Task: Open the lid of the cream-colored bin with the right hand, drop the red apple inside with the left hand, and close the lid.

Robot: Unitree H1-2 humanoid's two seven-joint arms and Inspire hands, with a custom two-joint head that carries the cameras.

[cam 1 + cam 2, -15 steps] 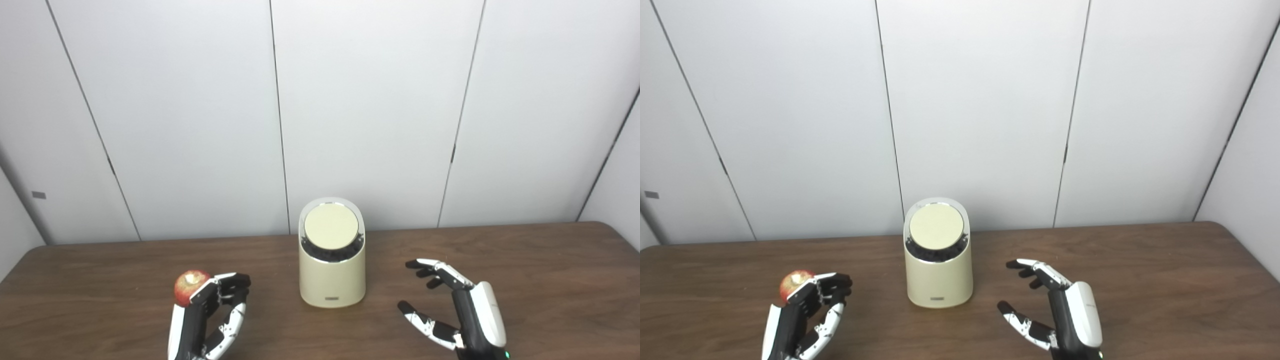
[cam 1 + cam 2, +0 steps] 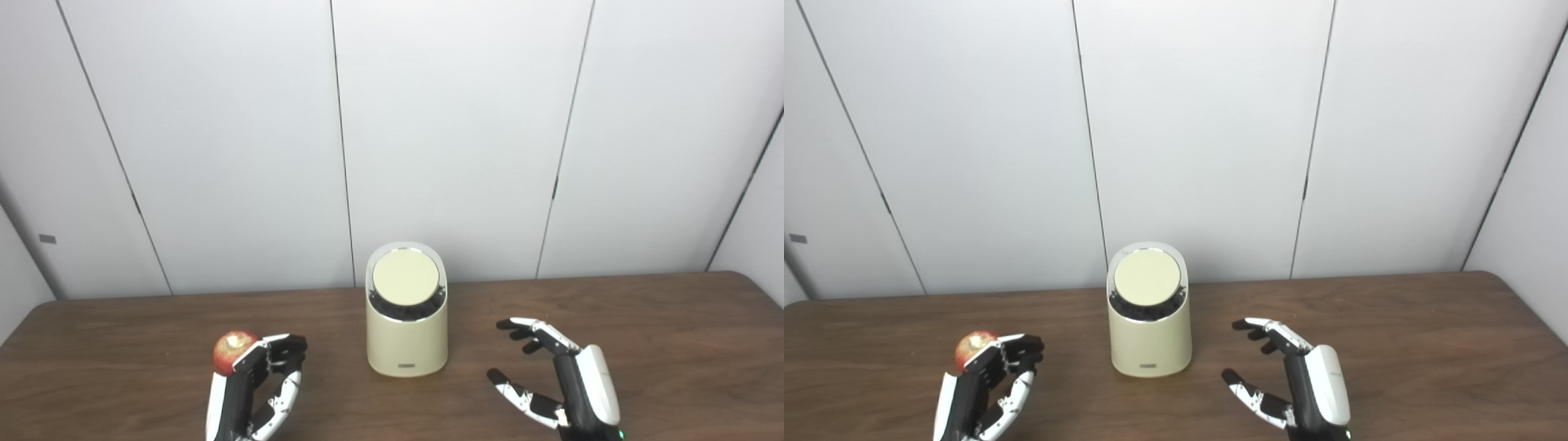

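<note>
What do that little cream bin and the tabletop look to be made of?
The bin looks like smooth, matte plastic or painted metal: even cream colour, rounded edges, and a shiny silvery ring around its round lid. The table shows dark brown wood grain with a dull sheen; solid wood or laminate, I can't tell.

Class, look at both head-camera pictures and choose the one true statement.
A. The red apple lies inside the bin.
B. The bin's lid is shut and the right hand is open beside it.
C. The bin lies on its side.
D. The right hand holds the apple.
B: the round lid sits closed on the upright cream bin, and the right hand, fingers spread, is apart from it, holding nothing.
</note>
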